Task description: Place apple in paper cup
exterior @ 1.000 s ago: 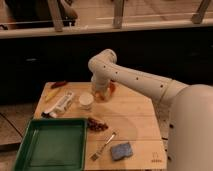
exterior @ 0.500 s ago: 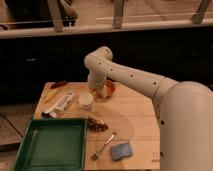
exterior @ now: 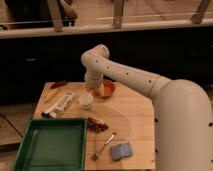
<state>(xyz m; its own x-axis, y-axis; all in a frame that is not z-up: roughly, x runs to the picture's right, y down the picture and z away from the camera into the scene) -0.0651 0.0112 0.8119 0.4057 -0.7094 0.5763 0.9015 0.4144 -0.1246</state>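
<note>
gripper (exterior: 95,88) first: you will find this two-finger tool at the end of the white jointed arm (exterior: 120,75), which sweeps in from the right edge of the view, bends at an elbow high over the back of the table and drops straight down. the tip hangs well above the table, in the view at the left rim of the wide orange-brown bowl (exterior: 109,91), near the back of the light wooden table (exterior: 137,112). its fingers are pressed together in a narrow, closed pinch.

right at that tip you can see a small reddish-orange round shape with a yellowish patch, the apple (exterior: 99,92). in the view it sits against the bowl's left side, and you cannot tell whether the closed fingers hold it or whether it rests inside the bowl. the small white round paper cup (exterior: 86,101) stands upright just in front of the gripper and a little to the left in the view, apart from the bowl, its pale inside facing up.

left of the cup lies a long white packet with a dark end (exterior: 60,105), angled across the table, and behind it a small dark red object (exterior: 58,84) near the back left corner. the deep green rectangular tray (exterior: 50,122) fills the front left. just beside its right rim sits a dark red cluster of small fruits (exterior: 97,126). nearer the front edge you have a slim utensil with a pale handle (exterior: 104,146) and, beside it to the right, a blue-grey square pad (exterior: 121,150).
</note>
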